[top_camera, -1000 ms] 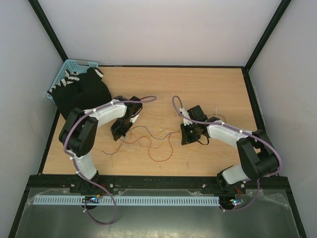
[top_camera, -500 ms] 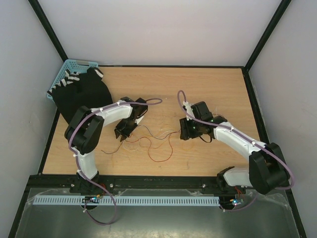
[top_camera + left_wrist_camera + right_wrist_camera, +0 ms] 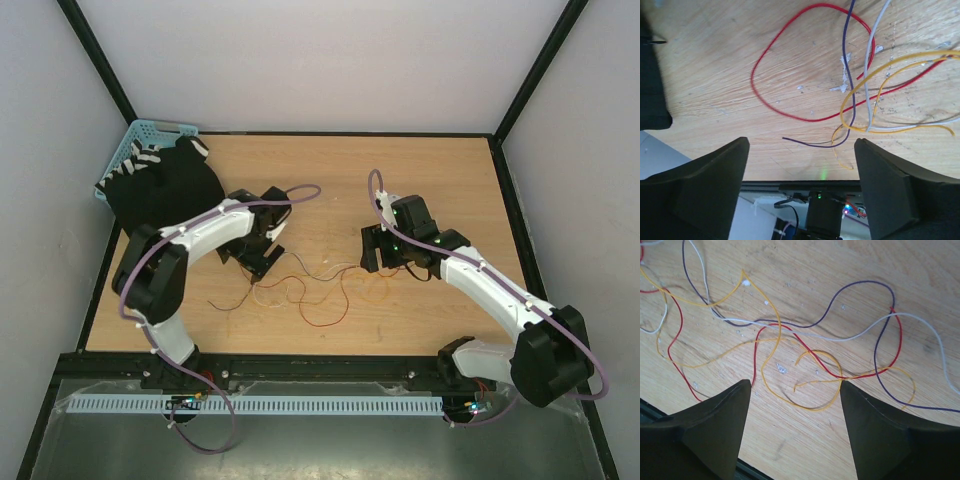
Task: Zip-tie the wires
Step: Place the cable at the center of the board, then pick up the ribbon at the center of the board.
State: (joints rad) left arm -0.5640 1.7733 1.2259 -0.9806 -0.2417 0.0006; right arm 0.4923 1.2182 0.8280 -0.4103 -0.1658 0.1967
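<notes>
The wires [image 3: 310, 285] lie loose on the table [image 3: 440, 170], a thin tangle of red, yellow, purple and white strands spread across its middle, nearer the front edge than the back. The left hand [image 3: 262, 255] is over the tangle's left end, and the right hand [image 3: 374, 256] is over its right end, the two well apart. Both are released, fingers spread wide and gripping no strand. In the left wrist view a red loop lies flat on the wood ahead of the fingers [image 3: 715, 175], and purple, white and yellow strands cross it on the right side. In the right wrist view a small yellow loop lies just ahead of the gap between the fingers [image 3: 715, 420], with red, purple and white strands curling over it and running off to both sides. The right hand is clear of the table; whether the left hand touches it cannot be told. At the back left corner stands a blue basket [image 3: 150, 130], with a black cloth [image 3: 165, 190] spilling from it onto the table.
</notes>
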